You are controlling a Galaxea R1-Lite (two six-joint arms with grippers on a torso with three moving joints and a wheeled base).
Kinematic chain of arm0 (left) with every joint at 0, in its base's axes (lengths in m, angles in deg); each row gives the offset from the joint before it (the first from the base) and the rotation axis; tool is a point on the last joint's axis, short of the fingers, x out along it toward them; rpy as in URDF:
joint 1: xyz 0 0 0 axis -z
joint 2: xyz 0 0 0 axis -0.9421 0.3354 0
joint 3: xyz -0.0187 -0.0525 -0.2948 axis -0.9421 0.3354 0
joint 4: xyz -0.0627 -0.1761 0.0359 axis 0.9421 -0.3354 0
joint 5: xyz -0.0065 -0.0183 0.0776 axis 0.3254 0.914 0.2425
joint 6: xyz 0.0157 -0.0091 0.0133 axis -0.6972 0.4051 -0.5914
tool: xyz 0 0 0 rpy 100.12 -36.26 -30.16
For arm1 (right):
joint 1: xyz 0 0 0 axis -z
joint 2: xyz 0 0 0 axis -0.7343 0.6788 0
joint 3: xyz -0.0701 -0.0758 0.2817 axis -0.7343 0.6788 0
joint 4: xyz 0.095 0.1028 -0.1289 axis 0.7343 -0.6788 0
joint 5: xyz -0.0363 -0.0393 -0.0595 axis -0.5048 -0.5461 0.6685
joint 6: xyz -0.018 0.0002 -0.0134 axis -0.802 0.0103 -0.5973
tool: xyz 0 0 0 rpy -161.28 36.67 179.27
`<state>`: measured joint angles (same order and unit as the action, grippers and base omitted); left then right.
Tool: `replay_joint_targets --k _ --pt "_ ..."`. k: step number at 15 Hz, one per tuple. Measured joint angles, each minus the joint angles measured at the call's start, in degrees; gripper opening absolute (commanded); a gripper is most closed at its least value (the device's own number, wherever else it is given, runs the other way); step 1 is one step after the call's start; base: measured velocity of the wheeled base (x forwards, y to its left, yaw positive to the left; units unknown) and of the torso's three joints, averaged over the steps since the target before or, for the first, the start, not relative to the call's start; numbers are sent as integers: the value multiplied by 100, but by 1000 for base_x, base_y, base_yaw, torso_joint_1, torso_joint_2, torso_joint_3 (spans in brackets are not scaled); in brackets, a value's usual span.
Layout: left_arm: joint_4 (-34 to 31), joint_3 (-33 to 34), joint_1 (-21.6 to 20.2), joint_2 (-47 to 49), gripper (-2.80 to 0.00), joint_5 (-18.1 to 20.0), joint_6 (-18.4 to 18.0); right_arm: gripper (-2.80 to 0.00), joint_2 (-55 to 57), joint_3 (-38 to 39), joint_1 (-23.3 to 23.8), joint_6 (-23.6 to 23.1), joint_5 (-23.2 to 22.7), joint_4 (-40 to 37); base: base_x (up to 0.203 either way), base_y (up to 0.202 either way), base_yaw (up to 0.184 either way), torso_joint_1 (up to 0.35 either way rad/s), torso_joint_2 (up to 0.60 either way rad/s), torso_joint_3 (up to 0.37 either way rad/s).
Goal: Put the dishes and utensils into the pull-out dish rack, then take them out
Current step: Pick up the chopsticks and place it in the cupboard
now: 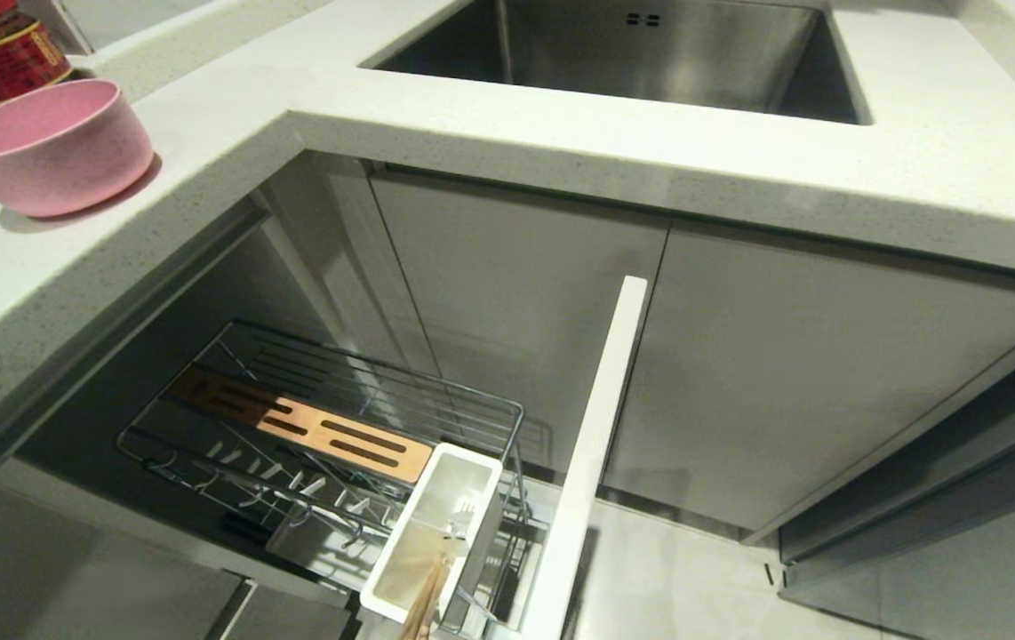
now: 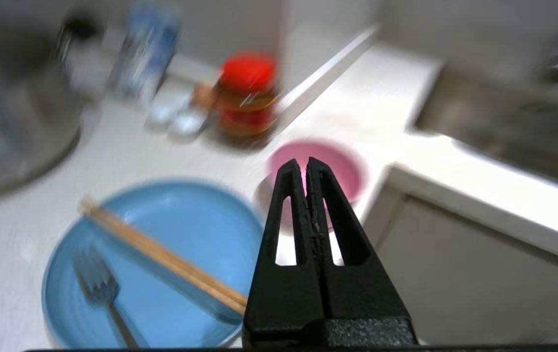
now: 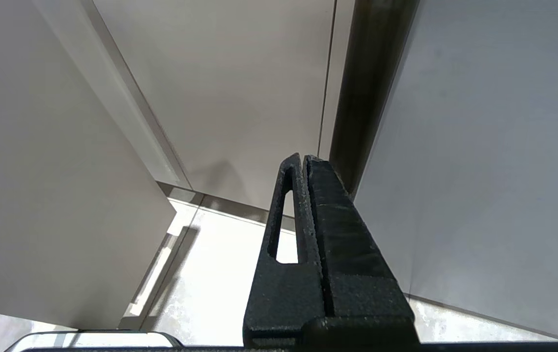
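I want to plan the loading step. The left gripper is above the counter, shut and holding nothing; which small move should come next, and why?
Probably open the left gripper and lower it toward the chopsticks, which lie loose across the blue plate beside the fork. Shut fingers cannot pick anything, and the dish rack stands pulled out.

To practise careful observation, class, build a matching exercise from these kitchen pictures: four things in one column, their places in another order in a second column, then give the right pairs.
Things
1. fork
2. pink bowl
3. white utensil holder
4. red-lidded jar

Places
A. in the pull-out dish rack
B. on the blue plate, beside a pair of chopsticks
C. behind the bowl on the counter
D. on the countertop near its inner corner

Pairs: 1-B, 2-D, 3-A, 4-C
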<state>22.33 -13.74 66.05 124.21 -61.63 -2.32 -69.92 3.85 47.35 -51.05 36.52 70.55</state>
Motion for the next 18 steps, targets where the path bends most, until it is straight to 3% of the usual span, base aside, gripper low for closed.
replay_joint_targets --k 5,8,12,13,18 --pt "-1484 -919 -41 951 -280 -956 695 -280 0 0 -2 0 -2 0 0 0 0 0 0 0" --pt "-2530 -1268 -86 1187 -280 -1193 1124 -280 0 0 0 0 -2 0 0 0 0 0 0 0" --pt "-3423 -1339 -179 1286 -280 -1236 2243 -280 0 0 0 0 -2 0 0 0 0 0 0 0" --pt "-3508 -1342 -224 1303 0 -1239 2319 -280 0 0 0 0 -2 0 0 0 0 0 0 0" --pt "-3550 -1342 -427 1472 0 -1245 2484 -280 0 0 0 0 -2 0 0 0 0 0 0 0"
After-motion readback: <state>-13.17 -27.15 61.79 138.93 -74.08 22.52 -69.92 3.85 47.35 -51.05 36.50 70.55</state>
